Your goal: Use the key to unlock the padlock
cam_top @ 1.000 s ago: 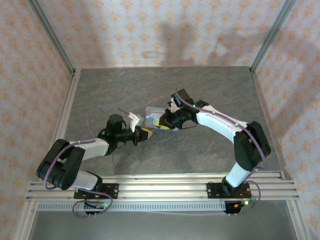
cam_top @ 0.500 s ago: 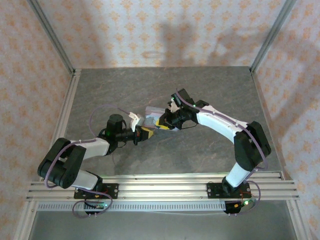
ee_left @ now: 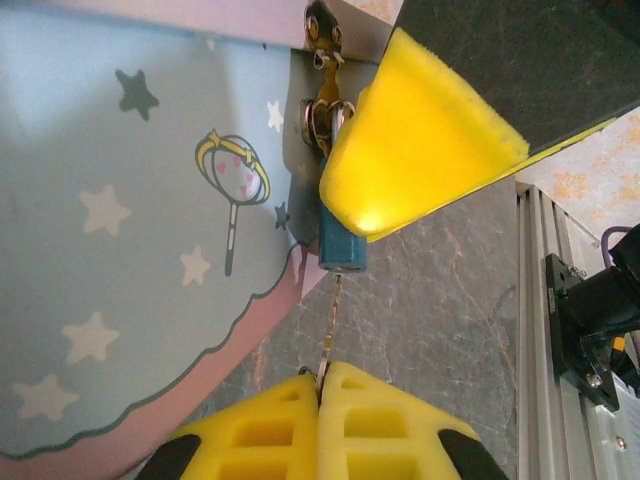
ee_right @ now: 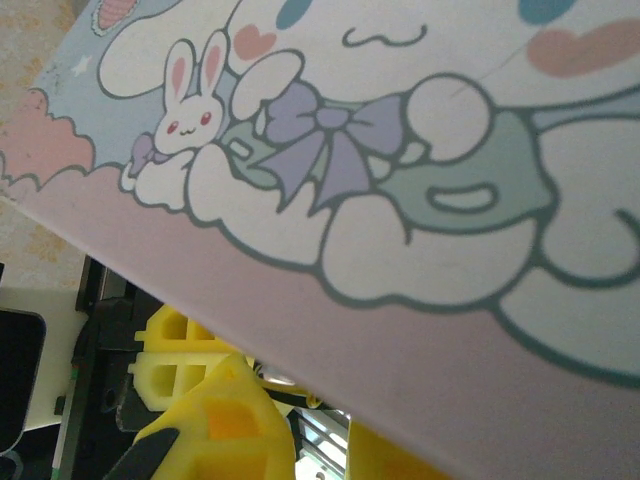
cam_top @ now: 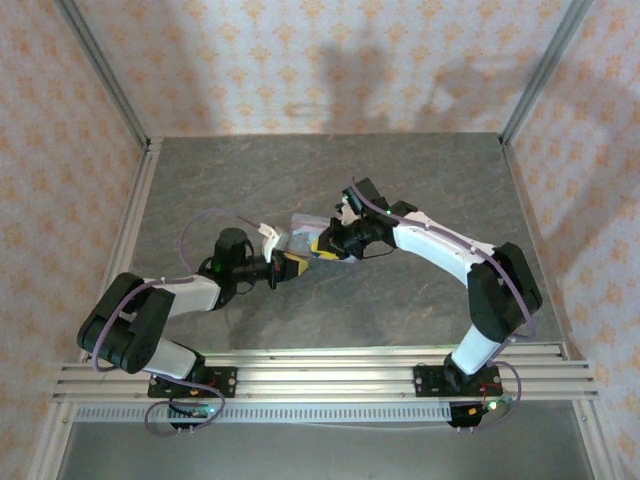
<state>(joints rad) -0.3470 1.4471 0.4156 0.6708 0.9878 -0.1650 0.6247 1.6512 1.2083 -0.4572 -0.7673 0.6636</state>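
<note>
insertion step. in the left wrist view the left gripper (ee_left: 322,372), bottom centre, pinches the key (ee_left: 331,320) between pressed-together pads, its tip at the underside of the padlock (ee_left: 342,248) mid-frame, beside the tin (ee_left: 120,200). the right gripper (cam_top: 325,247) seems clamped on the padlock's top. next, i judge: push straight in, then twist. the keyhole and shackle are hidden, and how deep the key sits is unclear.

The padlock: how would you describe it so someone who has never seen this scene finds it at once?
In the left wrist view, find the big pale blue tin with pale stars. At its edge, just below a metal hasp, sits the padlock: a tiny blue block, darker than the tin, with the thin key pointing into its lower end.
</note>
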